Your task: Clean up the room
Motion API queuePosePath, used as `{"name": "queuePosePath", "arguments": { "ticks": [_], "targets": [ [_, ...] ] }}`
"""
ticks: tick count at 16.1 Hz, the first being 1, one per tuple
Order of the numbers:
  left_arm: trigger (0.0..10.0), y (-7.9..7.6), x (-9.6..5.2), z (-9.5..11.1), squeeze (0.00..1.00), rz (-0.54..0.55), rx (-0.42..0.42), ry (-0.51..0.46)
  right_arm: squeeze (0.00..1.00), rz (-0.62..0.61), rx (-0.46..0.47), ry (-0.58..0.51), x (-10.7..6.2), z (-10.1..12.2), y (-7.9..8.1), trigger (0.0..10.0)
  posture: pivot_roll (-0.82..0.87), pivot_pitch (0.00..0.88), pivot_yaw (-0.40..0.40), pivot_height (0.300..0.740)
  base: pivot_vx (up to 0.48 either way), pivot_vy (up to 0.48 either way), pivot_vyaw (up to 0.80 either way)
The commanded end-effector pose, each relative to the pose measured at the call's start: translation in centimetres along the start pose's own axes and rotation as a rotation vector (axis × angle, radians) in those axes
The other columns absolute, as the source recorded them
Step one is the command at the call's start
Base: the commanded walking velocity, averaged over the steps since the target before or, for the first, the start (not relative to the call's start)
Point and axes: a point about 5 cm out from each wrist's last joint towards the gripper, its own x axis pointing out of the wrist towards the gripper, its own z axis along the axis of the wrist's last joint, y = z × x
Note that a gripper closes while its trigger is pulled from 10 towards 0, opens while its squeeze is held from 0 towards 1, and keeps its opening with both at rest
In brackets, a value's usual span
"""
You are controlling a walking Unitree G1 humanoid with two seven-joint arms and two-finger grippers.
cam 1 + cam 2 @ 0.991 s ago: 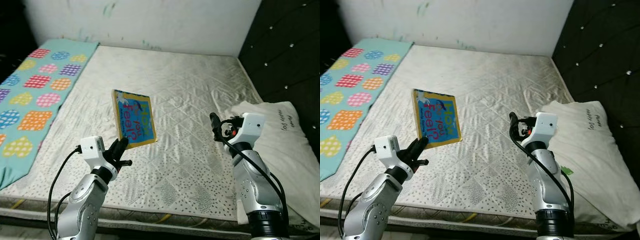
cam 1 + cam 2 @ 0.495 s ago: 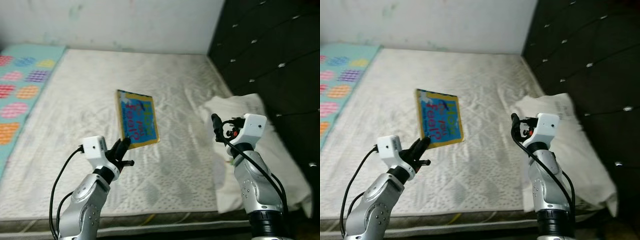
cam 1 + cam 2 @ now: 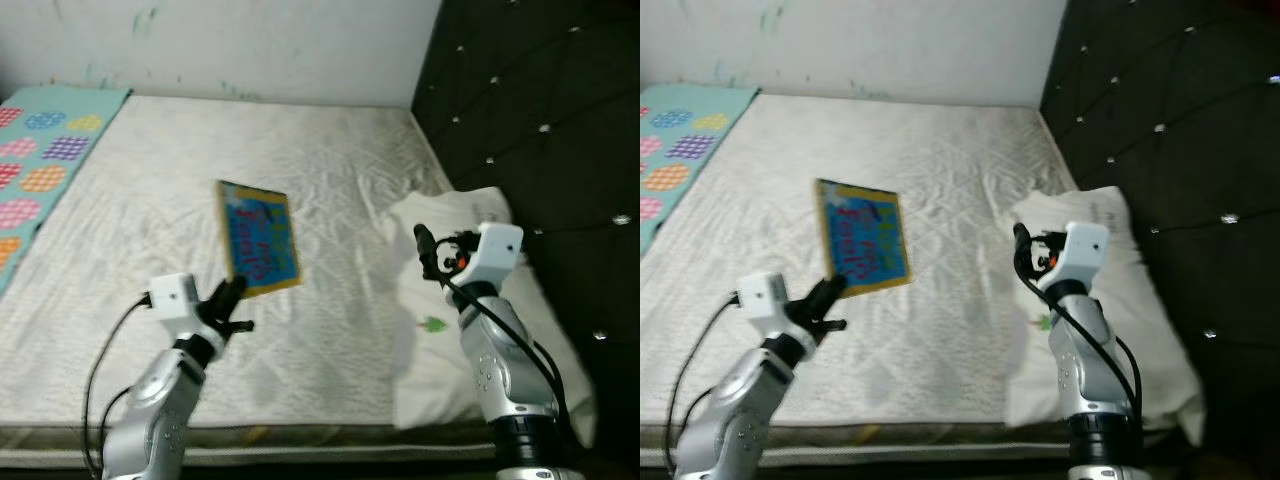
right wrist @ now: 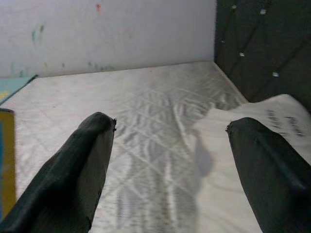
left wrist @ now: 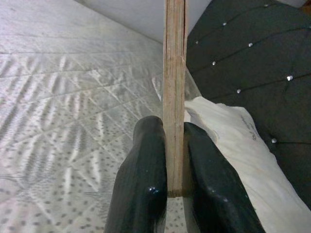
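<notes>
One patterned blanket [image 3: 40,160], turquoise with coloured dotted circles, is lying along the mattress's far-left edge. One bare quilted white mattress [image 3: 330,180] is spreading wide under both arms, and most of its top is lying open, with a broad free stretch between the blanket and the book and another running from the book back to the pale wall [image 3: 250,45].

One children's board book [image 3: 257,238], blue-covered with a yellow border, is being held up above the middle of the mattress, standing roughly upright and tilted a little. The left pincer [image 3: 228,300] is gripping the book's lower edge; in the left wrist view its two black fingers [image 5: 141,189] are pressing flat against either face of the thick board edge [image 5: 174,92], with no gap showing.

The right pincer [image 3: 424,252] is hovering above the mattress's right side, just over the near edge of the pillow, well apart from the book. In the right wrist view its fingers [image 4: 77,170] are standing spread wide with nothing between them.

One white pillow [image 3: 470,330] with dark lettering is lying on the mattress's right edge, pressing up against one black tufted headboard [image 3: 540,110] studded with shiny buttons, which is closing off that side.
</notes>
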Motion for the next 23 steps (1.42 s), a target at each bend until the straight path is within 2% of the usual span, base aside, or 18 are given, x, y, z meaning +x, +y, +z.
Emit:
{"name": "queuePosePath", "arguments": {
  "ticks": [1, 4, 8, 16, 20, 21, 22, 23],
  "targets": [
    [10.0, -1.3, 0.6, 0.4, 0.0, -0.049, -0.001, -0.028, 0.0, -0.028, -0.009, -0.001, -0.1, 0.0, -0.8, 10.0, -0.05, 0.009, -0.028, 0.74, 0.0, 0.0, 0.0],
    [10.0, -1.2, 0.6, 0.5, 0.0, -0.037, -0.004, -0.039, 0.0, -0.031, -0.004, 0.002, -0.1, 0.0, -0.8, 10.0, -0.05, 0.009, -0.028, 0.74, 0.0, 0.0, 0.0],
    [10.0, -1.4, 0.7, 0.5, 0.0, -0.039, 0.003, -0.043, 0.0, -0.032, -0.005, 0.002, -0.1, -0.1, -0.8, 10.0, -0.05, 0.01, -0.028, 0.74, 0.0, 0.0, -0.65],
    [10.0, -1.5, 0.7, 0.6, 0.0, -0.039, 0.002, -0.059, 0.0, -0.02, -0.017, 0.001, 0.0, 0.0, -0.7, 10.0, -0.05, 0.002, -0.03, 0.74, 0.0, 0.0, 0.0],
    [10.0, -0.8, 0.2, 0.5, 0.0, -0.015, -0.018, -0.069, 0.0, -0.01, -0.031, 0.013, -0.3, -0.3, -0.8, 10.0, -0.05, 0.006, -0.032, 0.74, 0.0, 0.0, 0.0],
    [10.0, -0.7, 0.0, 0.4, 0.0, -0.012, -0.029, -0.059, 0.0, -0.008, -0.036, 0.02, -0.5, -0.5, -0.9, 10.0, -0.05, 0.014, -0.034, 0.74, 0.0, 0.0, 0.0],
    [10.0, -0.7, -0.1, 0.1, 0.0, -0.021, -0.075, -0.039, 0.0, -0.009, -0.041, 0.028, -0.8, -0.6, -1.0, 10.0, -0.06, 0.026, -0.037, 0.74, 0.0, 0.0, 0.0],
    [10.0, -1.0, -0.3, -0.3, 0.0, -0.034, -0.2, 0.012, 0.0, -0.013, -0.052, 0.045, -1.3, -0.9, -1.3, 10.0, -0.07, 0.048, -0.043, 0.74, 0.0, 0.0, 0.0]
  ]
}}
